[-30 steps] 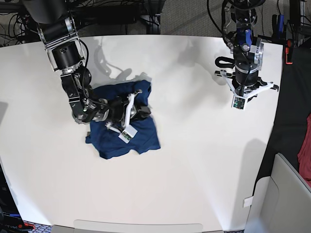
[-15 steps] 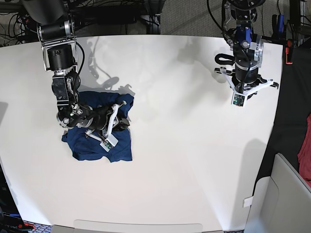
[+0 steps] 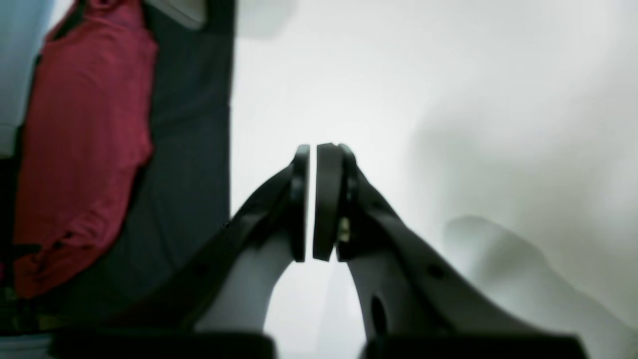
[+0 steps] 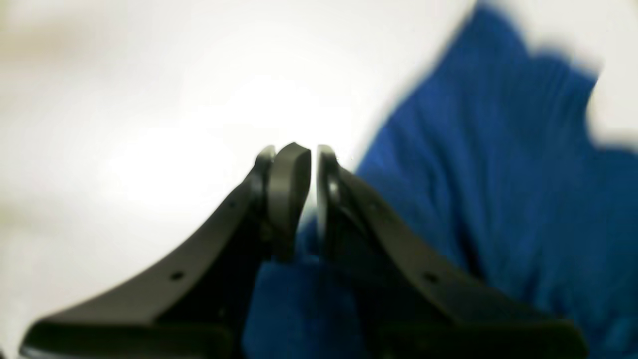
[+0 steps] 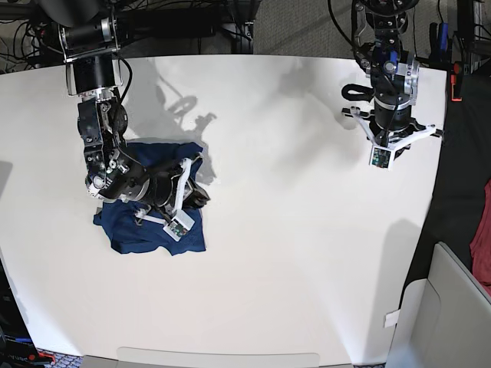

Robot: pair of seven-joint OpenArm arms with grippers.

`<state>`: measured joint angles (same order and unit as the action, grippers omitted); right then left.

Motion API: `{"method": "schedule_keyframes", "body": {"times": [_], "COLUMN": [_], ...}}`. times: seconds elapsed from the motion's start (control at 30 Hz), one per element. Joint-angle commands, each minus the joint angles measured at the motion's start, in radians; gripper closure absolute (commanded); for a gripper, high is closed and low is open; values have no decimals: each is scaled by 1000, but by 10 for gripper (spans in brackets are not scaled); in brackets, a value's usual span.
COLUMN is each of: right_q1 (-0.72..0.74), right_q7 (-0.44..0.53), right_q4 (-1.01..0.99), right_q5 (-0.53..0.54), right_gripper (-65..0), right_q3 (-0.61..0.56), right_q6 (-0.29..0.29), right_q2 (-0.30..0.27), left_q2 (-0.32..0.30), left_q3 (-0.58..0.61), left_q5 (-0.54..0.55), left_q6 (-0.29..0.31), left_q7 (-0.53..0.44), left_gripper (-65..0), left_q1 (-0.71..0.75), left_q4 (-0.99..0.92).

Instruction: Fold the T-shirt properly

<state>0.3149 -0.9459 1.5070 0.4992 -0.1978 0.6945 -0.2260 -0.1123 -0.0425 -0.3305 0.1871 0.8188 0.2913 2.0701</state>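
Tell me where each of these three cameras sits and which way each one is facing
Base: mounted overhead, looking straight down on the white table; both arms show, the right gripper above the T-shirt, the left gripper above bare table.
Left wrist: on the left arm, looking along the shut left gripper at bare table, with a red cloth beyond the table edge.
Right wrist: on the right arm, looking along the right gripper, shut above the T-shirt.
Shared: base and right wrist both show the T-shirt.
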Motion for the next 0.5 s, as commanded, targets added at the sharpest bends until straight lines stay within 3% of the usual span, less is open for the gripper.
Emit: {"method": "schedule_keyframes", "body": {"times": [0.0, 0.27, 0.47], "right_q1": [-10, -250, -466], "right_q7": [0, -37, -37], "right_q4": [71, 321, 495], "right_q5": [25, 128, 164], "right_gripper": [-61, -61, -61], "right_q3": [14, 214, 401], "right_q6": [4, 4, 4], "right_q2": [-14, -22, -40], "left_q2": [-5, 9, 13], "left_q3": [-4, -27, -107], "left_q5": [-5, -5, -5], "left_q6": [-5, -5, -5], "left_q7": [-13, -16, -85], "left_gripper": [-5, -5, -4], "left_q1": [12, 110, 184], "left_q4": [16, 17, 17]}}
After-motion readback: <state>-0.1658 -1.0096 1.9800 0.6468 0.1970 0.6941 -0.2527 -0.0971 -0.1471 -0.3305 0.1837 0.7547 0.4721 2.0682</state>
